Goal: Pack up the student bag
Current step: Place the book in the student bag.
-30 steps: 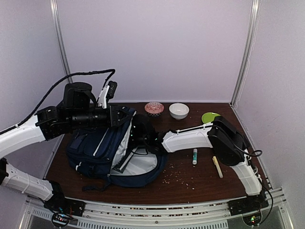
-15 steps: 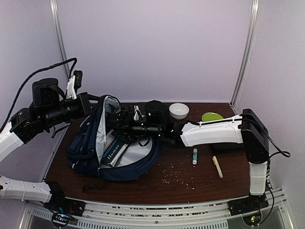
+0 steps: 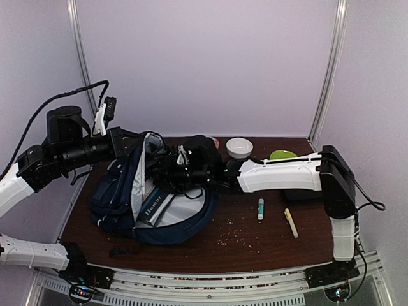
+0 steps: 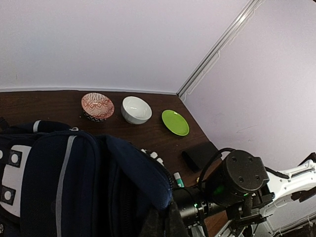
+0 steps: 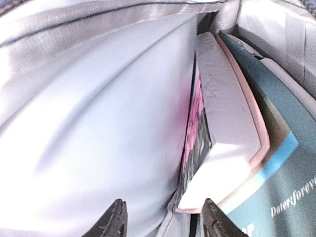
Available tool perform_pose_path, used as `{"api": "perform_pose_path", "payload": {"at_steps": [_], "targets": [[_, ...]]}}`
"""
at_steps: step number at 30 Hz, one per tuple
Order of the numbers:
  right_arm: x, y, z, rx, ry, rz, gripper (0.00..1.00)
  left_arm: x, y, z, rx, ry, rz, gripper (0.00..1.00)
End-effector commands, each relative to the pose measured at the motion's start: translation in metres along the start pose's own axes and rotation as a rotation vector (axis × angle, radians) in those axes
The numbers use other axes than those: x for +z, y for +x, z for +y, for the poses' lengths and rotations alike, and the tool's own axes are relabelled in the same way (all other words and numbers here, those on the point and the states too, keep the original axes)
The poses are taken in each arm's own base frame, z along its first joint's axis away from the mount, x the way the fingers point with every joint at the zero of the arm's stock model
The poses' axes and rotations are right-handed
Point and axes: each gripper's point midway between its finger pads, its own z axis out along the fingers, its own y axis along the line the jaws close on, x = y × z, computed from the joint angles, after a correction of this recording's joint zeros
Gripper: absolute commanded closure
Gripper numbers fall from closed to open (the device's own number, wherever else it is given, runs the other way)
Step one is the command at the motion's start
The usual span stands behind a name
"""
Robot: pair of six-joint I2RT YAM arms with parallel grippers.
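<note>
— Two books at least sit inside the student bag (image 3: 121, 197), which lies on the left of the table (image 3: 268, 252): a pink-edged book (image 5: 232, 123) beside a teal book (image 5: 276, 163).
— And the jaws?
— The left gripper (image 3: 136, 143) is clamped on the bag's upper rim, holding the mouth up. The right gripper (image 5: 163, 217) is inside, jaws apart, empty (as far as I see).
— What's left?
— I judge the tube (image 3: 260, 208) and yellow stick (image 3: 291, 222) go in next, then closing.
</note>
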Motion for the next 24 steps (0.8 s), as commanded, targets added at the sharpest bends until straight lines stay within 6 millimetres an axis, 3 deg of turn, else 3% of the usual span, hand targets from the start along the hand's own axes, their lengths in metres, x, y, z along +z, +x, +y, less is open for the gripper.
{"api": "perform_pose_path", "payload": {"at_steps": [1,7,17,20,24], "targets": [[0.016,-0.009,-0.016,0.0,0.072,-0.026,0.56,-0.013,-0.05,-0.048,0.007,0.215,-0.174,1.0],[0.035,-0.016,-0.018,0.01,0.097,-0.038,0.66,-0.009,-0.042,-0.059,-0.005,0.289,-0.135,1.0],[0.054,-0.036,-0.028,0.043,0.094,-0.057,0.63,-0.009,-0.031,-0.084,0.007,0.409,-0.08,1.0],[0.051,-0.036,-0.007,0.026,0.036,-0.025,0.55,-0.009,-0.029,-0.07,0.026,0.334,-0.093,1.0],[0.023,-0.036,0.02,-0.039,0.007,-0.032,0.45,-0.01,-0.03,-0.029,0.062,0.123,-0.153,1.0]]}}
